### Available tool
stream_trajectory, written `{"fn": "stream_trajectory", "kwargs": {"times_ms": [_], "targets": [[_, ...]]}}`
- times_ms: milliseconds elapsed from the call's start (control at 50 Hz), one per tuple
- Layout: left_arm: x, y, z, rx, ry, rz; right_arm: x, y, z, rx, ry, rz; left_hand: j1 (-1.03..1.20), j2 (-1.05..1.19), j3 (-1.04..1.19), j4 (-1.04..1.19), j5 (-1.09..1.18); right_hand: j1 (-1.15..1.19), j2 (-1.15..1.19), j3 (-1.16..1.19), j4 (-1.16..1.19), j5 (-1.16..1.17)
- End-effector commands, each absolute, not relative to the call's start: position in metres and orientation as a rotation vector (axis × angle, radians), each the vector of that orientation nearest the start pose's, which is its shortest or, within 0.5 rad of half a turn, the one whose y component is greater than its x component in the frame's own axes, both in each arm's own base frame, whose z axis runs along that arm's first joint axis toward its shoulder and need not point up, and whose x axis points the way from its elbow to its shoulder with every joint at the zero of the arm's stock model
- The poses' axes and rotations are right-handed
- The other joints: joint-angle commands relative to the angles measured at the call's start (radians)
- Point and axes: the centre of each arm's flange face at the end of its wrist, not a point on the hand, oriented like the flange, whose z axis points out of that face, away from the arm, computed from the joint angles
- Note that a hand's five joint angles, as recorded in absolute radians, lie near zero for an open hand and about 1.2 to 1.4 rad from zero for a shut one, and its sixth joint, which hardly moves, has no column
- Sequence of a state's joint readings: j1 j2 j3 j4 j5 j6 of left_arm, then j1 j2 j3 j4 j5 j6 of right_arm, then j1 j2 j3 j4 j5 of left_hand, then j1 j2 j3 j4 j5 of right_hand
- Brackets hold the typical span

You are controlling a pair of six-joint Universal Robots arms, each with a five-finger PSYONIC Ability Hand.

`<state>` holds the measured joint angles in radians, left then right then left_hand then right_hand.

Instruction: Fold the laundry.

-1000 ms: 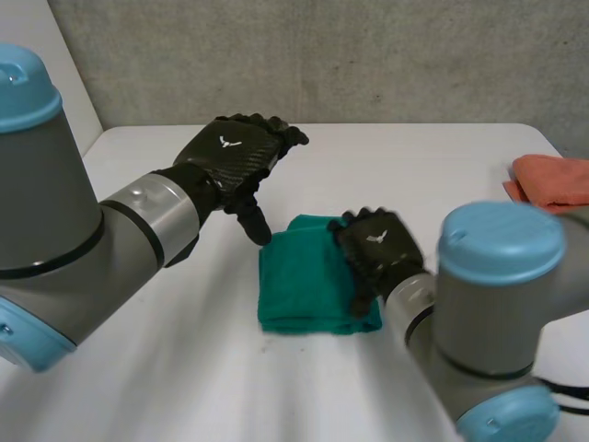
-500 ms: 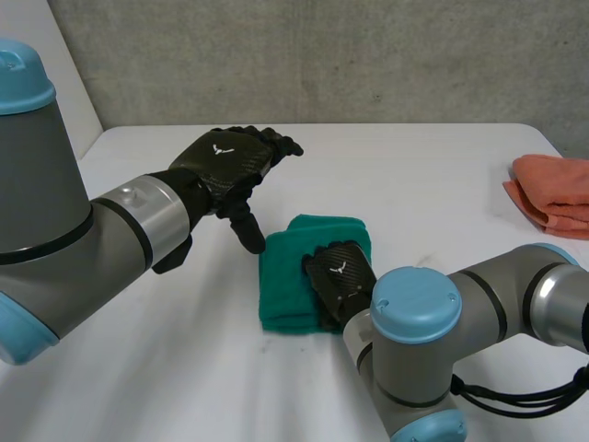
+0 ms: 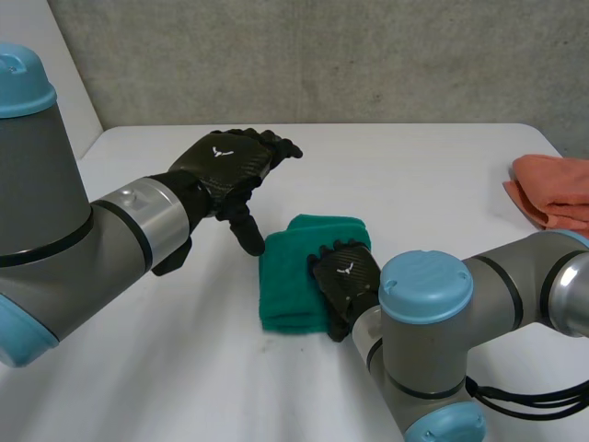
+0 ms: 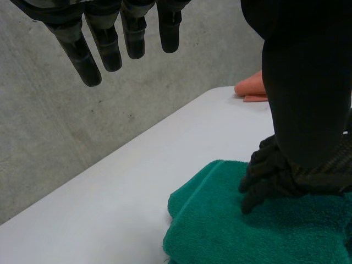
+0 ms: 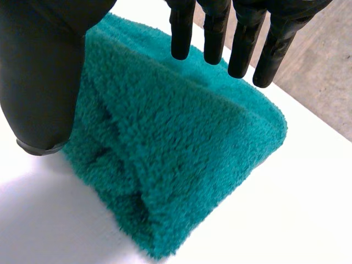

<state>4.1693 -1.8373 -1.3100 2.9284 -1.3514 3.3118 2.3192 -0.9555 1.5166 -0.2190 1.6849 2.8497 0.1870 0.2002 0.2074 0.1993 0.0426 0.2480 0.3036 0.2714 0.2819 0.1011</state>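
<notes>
Right hand [image 3: 345, 278]: lies palm-down on the near right part of the green towel [image 3: 290, 276]; fingers [image 5: 213, 33] straight and slightly spread over the pile, thumb down beside the bundle's edge, nothing clamped
Left hand [image 3: 228, 164]: hovers above the table just beside the towel's far left corner; fingers [image 4: 104, 47] straight, apart, holding nothing; thumb points down toward that corner, contact impossible to tell
Green towel: sits as a thick, compact bundle near the middle of the white table [image 3: 433, 175], between the two hands, stacked layers and fold edges showing at its side
Orange cloth [image 3: 552, 189]: lies at the table's far right edge, well apart from both hands
Step in hand: most likely working the right hand onto the towel's right edge to grip it, judging by the thumb down beside that edge
Progress: seems nearly done for the green piece
Next move: probably calls for closing the right hand on the towel's edge, with the left hand ready to steady the corner
Risk: thick pile may spring open when the edge is gripped
</notes>
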Motion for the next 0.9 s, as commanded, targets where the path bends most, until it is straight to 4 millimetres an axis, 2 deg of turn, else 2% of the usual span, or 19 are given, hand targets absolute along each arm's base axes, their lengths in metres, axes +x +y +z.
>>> {"fn": "stream_trajectory", "kwargs": {"times_ms": [20, 120, 240, 500, 540, 560, 620, 720, 800, 900], "targets": [[-0.308, -0.218, 0.282, 1.210, 2.546, -2.147, 0.348, -0.199, 0.110, -1.140, 2.189, -1.673, 0.006, -0.007, -0.014, -0.006, -0.024, 0.045, -0.010, 0.022, 0.011, 0.018], [-0.308, -0.218, 0.281, 1.209, 2.549, -2.145, 0.352, -0.203, 0.106, -1.133, 2.176, -1.693, 0.006, -0.007, -0.014, -0.006, -0.024, 0.116, 0.060, 0.092, 0.082, 0.088], [-0.308, -0.218, 0.281, 1.208, 2.548, -2.147, 0.358, -0.211, 0.112, -1.107, 2.128, -1.750, 0.006, -0.007, -0.014, -0.006, -0.024, 0.245, 0.189, 0.221, 0.211, 0.217], [-0.309, -0.218, 0.282, 1.209, 2.548, -2.150, 0.367, -0.226, 0.110, -1.096, 2.116, -1.778, 0.006, -0.007, -0.014, -0.006, -0.024, 0.301, 0.245, 0.277, 0.267, 0.273], [-0.308, -0.218, 0.281, 1.207, 2.549, -2.147, 0.367, -0.228, 0.109, -1.092, 2.117, -1.781, 0.006, -0.007, -0.014, -0.006, -0.024, 0.356, 0.301, 0.333, 0.322, 0.329], [-0.308, -0.218, 0.282, 1.205, 2.550, -2.150, 0.367, -0.230, 0.109, -1.090, 2.120, -1.783, 0.006, -0.007, -0.014, -0.006, -0.024, 0.479, 0.423, 0.455, 0.445, 0.451], [-0.308, -0.218, 0.281, 1.203, 2.556, -2.146, 0.365, -0.235, 0.109, -1.078, 2.123, -1.793, 0.006, -0.007, -0.014, -0.006, -0.024, 0.638, 0.582, 0.615, 0.604, 0.610], [-0.306, -0.220, 0.282, 1.189, 2.557, -2.147, 0.356, -0.243, 0.111, -1.058, 2.152, -1.794, 0.009, -0.004, -0.012, -0.003, -0.021, 0.677, 0.621, 0.653, 0.643, 0.649], [-0.306, -0.220, 0.281, 1.189, 2.558, -2.145, 0.356, -0.241, 0.111, -1.078, 2.131, -1.765, 0.009, -0.004, -0.012, -0.003, -0.021, 0.952, 0.897, 0.929, 0.918, 0.925], [-0.306, -0.220, 0.280, 1.190, 2.562, -2.140, 0.350, -0.243, 0.110, -1.086, 2.133, -1.744, 0.009, -0.004, -0.012, -0.003, -0.021, 0.909, 0.853, 0.886, 0.875, 0.881]]}}
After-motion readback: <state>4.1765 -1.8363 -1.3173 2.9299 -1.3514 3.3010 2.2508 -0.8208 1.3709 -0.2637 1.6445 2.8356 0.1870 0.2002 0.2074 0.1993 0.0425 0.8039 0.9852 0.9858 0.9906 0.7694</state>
